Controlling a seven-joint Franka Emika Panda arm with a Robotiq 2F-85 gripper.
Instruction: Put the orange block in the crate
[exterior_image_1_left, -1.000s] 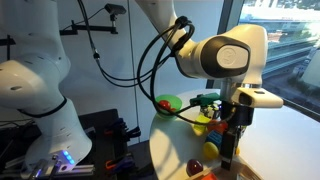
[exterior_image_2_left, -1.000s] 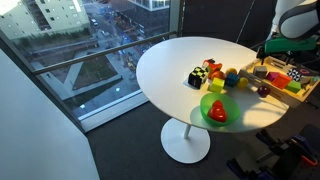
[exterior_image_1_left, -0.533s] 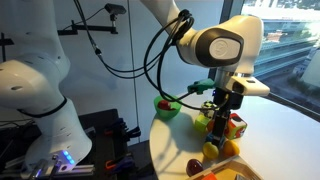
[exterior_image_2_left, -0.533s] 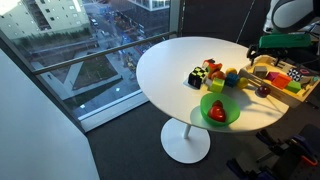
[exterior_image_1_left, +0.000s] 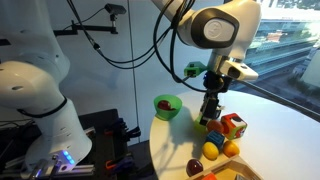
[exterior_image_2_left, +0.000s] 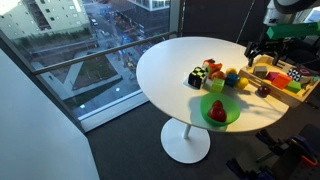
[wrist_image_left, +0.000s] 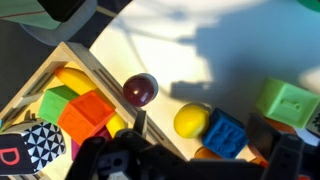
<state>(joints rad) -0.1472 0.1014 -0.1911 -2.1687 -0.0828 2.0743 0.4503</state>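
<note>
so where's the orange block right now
In the wrist view, the orange block lies inside the crate at the left, next to a green block and a black-and-white patterned cube.

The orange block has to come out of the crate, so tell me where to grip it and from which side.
Come straight down from above. The orange block lies in the crate with a green block and a patterned cube crowding it, so only its top is open. Pinch two opposite flat sides; which pair has finger room is hard to tell.
</note>
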